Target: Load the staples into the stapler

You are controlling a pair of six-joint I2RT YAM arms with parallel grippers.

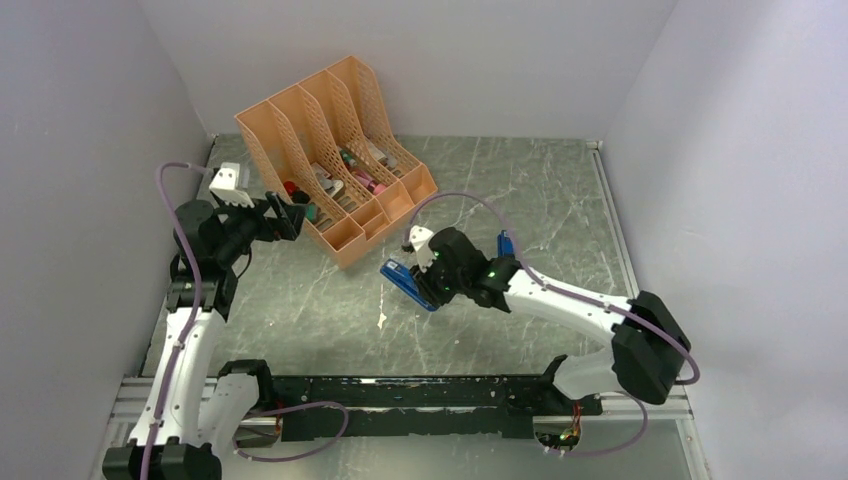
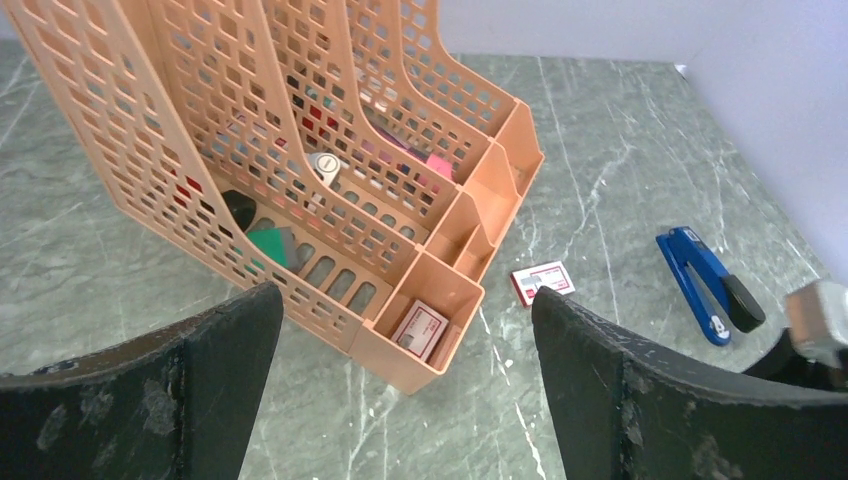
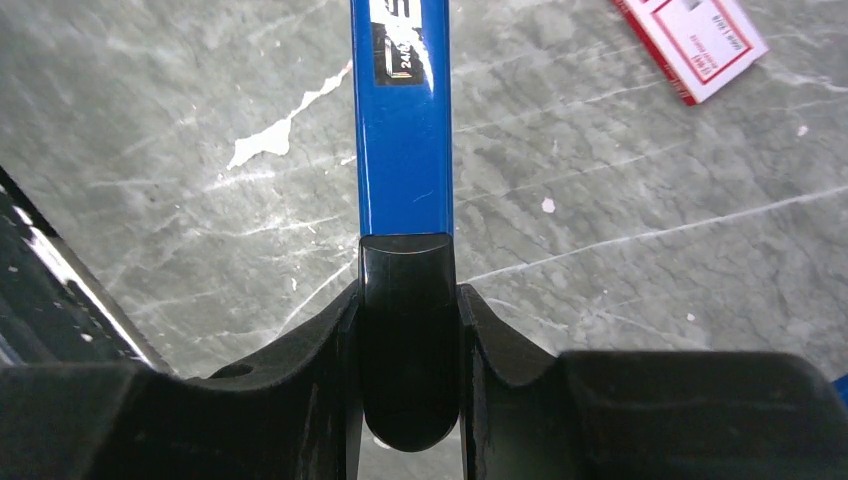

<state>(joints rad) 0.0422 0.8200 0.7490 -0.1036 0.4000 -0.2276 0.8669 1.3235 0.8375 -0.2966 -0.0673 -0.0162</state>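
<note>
The blue stapler point(image 1: 405, 283) with a black rear end lies out over the middle of the table. My right gripper point(image 1: 437, 285) is shut on that black end, and in the right wrist view both fingers press its sides point(image 3: 408, 290) while the blue arm point(image 3: 402, 130) points away. In the left wrist view a second blue stapler point(image 2: 695, 272) shows at the right. I cannot tell whether the held one rests on the table. My left gripper point(image 1: 290, 220) hangs open and holds nothing, at the organiser's left side. The staples themselves are not in view.
An orange mesh file organiser point(image 1: 340, 140) stands at the back left with assorted items in its slots. A white-and-red box point(image 2: 420, 328) sits in its front corner compartment. Another such box point(image 2: 541, 281) lies on the table between organiser and stapler, also in the right wrist view point(image 3: 695, 40).
</note>
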